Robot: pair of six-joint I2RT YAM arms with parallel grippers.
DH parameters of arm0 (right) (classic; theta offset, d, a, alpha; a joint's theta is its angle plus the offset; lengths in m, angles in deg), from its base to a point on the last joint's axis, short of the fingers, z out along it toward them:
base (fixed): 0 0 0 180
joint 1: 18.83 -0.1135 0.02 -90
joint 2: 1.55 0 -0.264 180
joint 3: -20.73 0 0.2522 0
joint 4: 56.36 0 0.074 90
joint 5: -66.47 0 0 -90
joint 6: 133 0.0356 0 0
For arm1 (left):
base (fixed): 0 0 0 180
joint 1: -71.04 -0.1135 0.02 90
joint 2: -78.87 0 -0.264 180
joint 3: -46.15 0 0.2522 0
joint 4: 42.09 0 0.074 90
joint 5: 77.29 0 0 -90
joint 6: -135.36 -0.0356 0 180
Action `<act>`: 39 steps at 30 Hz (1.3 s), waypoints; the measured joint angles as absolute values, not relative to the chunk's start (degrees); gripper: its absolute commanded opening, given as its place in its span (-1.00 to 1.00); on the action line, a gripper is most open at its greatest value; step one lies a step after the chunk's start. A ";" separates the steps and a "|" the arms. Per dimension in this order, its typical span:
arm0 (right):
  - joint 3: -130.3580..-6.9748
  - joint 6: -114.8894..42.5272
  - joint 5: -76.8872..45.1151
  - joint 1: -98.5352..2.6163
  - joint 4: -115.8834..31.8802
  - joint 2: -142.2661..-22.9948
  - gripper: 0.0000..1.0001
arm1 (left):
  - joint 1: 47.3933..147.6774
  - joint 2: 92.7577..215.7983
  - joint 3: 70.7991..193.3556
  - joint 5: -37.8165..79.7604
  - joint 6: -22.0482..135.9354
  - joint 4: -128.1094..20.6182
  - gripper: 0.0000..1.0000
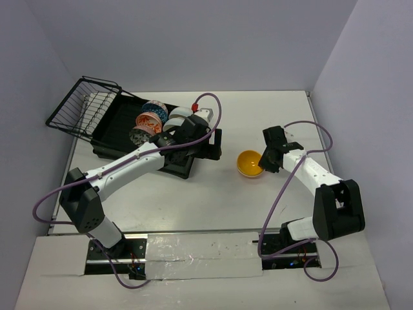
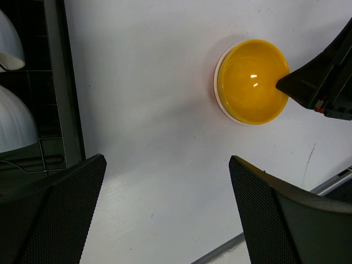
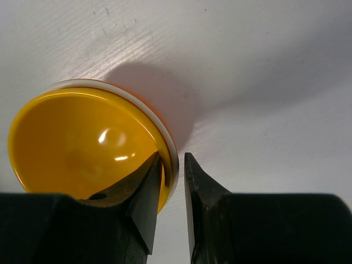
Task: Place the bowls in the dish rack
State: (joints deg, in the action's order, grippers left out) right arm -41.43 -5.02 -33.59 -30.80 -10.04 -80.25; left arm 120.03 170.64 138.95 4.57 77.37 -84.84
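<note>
The table (image 1: 213,200) carries the dish rack (image 1: 122,116) at far left, with bowls (image 1: 153,111) stood inside. The yellow bowl (image 1: 249,163) sits on the table to its right. We see the left gripper (image 2: 166,165) spread wide. The right gripper (image 3: 172,160) straddles the yellow bowl's rim; we cannot tell whether it clamps.

The left arm (image 1: 122,169) stretches long from its base at the near left. Its forearm runs up and to the right, ending at the left wrist (image 1: 188,131). Left jaws wide apart, with the two mesh-faced fingers (image 2: 60,214) at the bottom corners of the wrist view.

The right arm (image 1: 313,173) has its elbow (image 1: 337,208) folded sharply near its base and its forearm angled inward to the left. Right jaws tipped downward. Their black fingers (image 3: 144,209) are close together, with a slim gap between them.
</note>
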 measured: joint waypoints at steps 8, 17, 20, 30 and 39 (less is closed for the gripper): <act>-41.83 -5.15 -34.49 -30.80 -9.78 -80.25 -0.40 | 120.03 170.64 138.95 5.03 77.31 -84.86 0.99; -43.14 -5.65 -35.67 -30.80 -8.36 -80.25 -0.52 | 120.03 170.64 138.95 5.36 77.31 -84.86 0.99; -43.71 -5.85 -36.13 -30.80 -8.12 -80.25 -0.60 | 120.03 170.64 138.95 5.36 77.31 -84.86 0.99; -44.01 -6.22 -36.32 -30.80 -7.48 -80.27 -0.71 | 120.03 170.64 138.95 5.36 77.29 -84.86 0.99; -44.01 -6.22 -36.39 -30.80 -7.46 -80.66 -0.60 | 120.03 170.64 138.95 5.36 77.20 -84.89 0.98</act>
